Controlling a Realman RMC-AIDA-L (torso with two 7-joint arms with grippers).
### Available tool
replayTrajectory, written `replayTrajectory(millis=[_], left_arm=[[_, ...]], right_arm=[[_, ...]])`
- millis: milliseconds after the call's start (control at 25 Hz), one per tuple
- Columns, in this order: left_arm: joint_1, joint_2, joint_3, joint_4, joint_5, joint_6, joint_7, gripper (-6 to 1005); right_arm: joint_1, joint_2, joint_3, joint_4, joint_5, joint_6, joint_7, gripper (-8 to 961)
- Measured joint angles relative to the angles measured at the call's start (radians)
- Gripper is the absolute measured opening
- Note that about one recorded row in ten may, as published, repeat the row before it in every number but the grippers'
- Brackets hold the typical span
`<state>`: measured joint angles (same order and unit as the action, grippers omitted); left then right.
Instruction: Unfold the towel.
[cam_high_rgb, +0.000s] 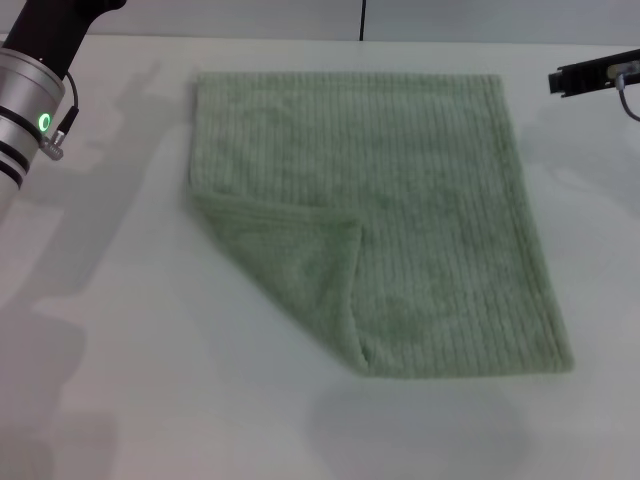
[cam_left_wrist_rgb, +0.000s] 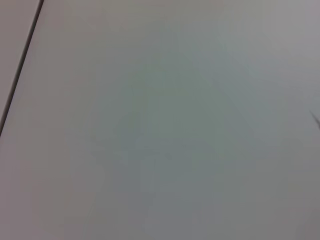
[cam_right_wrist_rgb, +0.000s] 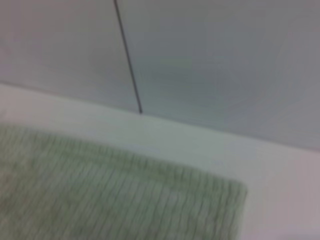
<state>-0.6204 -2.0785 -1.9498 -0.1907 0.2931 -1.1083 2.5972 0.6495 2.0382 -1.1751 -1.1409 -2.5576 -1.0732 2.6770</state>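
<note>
The pale sage-green ribbed towel (cam_high_rgb: 400, 200) lies flat on the white table (cam_high_rgb: 120, 300). Its near left corner (cam_high_rgb: 300, 270) is folded over diagonally onto the cloth, hem showing. The rest is spread out. My right gripper (cam_high_rgb: 595, 76) shows as a black part at the far right, above the table and clear of the towel's far right corner. The right wrist view shows that far corner of the towel (cam_right_wrist_rgb: 125, 200). Of my left arm (cam_high_rgb: 25, 100) only the silver and black wrist shows at the far left, away from the towel. The left wrist view shows no towel.
A pale wall with a dark vertical seam (cam_high_rgb: 362, 18) stands behind the table's far edge; the seam also shows in the right wrist view (cam_right_wrist_rgb: 127, 60). The left wrist view shows only a plain pale surface with a dark line (cam_left_wrist_rgb: 20, 65).
</note>
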Motion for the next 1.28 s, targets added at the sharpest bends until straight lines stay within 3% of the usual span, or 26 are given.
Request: replayTrajectory(millis=[120,400,1280], left_arm=[[0.001,0.0,0.002,-0.001,0.0,-0.002,-0.002,536],[0.0,0.0,0.006,-0.003,0.0,-0.014,-0.008,533],[0.0,0.0,0.008,0.007,0.001,-0.064,-0.025,524]], right_arm=[[0.054,-0.024,0.019,0.075,-0.001,-0.056,-0.004,-1],[0.111,-0.055,0.038,0.166,-0.001,-0.11,-0.027,-1],[0.265,-0.099,0.046,0.469,0.002,-0.135,-0.119,-2]])
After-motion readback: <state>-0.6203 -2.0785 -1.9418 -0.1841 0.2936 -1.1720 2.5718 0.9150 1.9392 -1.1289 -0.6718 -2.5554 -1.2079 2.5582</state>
